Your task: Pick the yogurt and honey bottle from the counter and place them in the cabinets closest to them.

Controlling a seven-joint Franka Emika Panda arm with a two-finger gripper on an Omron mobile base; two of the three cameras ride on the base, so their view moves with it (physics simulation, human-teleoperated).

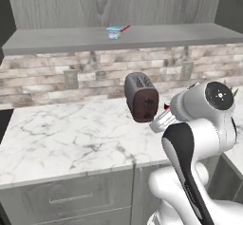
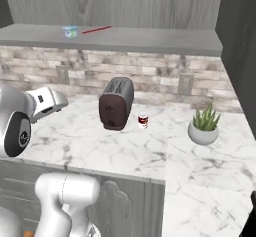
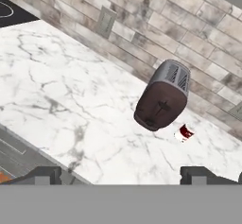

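The yogurt sits on the cabinets' shelf, above the desk. On the desk, a toaster stands near the back wall, a small glass just right of it, a potted plant farther right.

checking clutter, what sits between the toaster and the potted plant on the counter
In the right base view, a small red-and-white glass stands between the toaster and the potted plant.

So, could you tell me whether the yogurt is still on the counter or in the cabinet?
In the cabinet: the yogurt sits upright on the grey shelf base, above the counter.
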